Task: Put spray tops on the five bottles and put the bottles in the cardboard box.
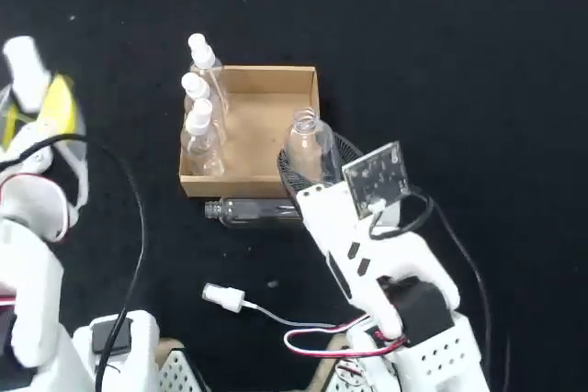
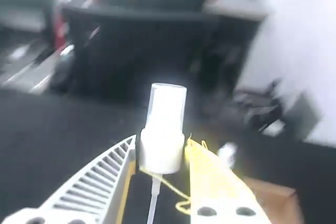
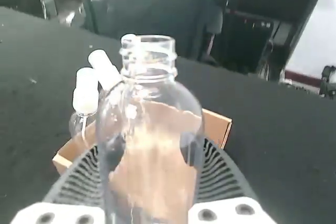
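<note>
Beside brown cardboard box (image 1: 266, 121): right pincer (image 1: 317, 172) clamps clear round open-necked bottle (image 1: 306, 135).

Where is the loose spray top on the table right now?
High view: the top lies on the table, low and left of centre, apart from the lying bottle beside the box.

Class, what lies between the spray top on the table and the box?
A capless bottle lying on its side, in the high view.
</note>
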Robot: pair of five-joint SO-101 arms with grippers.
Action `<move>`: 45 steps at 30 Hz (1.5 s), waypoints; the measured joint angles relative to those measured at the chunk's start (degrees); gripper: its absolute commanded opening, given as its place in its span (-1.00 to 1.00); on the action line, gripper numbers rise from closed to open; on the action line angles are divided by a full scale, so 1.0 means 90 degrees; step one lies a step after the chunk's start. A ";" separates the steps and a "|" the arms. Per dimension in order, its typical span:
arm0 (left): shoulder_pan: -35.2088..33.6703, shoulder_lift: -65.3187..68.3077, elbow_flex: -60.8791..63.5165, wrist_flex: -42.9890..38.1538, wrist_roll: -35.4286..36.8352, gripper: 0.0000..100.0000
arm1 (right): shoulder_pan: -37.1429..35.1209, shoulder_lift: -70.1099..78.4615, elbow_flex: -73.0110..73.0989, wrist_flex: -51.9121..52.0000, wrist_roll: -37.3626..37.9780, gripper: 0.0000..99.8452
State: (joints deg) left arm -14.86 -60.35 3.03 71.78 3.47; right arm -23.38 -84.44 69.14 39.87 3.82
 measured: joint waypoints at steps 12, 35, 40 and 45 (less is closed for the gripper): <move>0.3243 -0.0010 0.0068 -0.2686 0.0635 -0.94 | -0.0020 -0.1133 0.1162 -0.0869 -0.0400 -0.98; 0.5284 0.0049 0.2823 -0.5763 0.0635 -0.94 | -0.0020 -0.1211 0.1299 -0.0869 -0.0410 -0.98; 0.5314 0.0039 0.2823 -0.5148 0.0635 -0.94 | -0.0020 -0.1211 0.1299 -0.0869 -0.0410 -0.98; 0.5333 0.0039 0.2852 -0.4991 0.0635 -0.94 | -0.0020 -0.1211 0.1299 -0.0869 -0.0410 -0.98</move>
State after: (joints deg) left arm 33.14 -60.00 28.70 26.86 9.19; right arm -23.56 -95.34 80.84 32.04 0.13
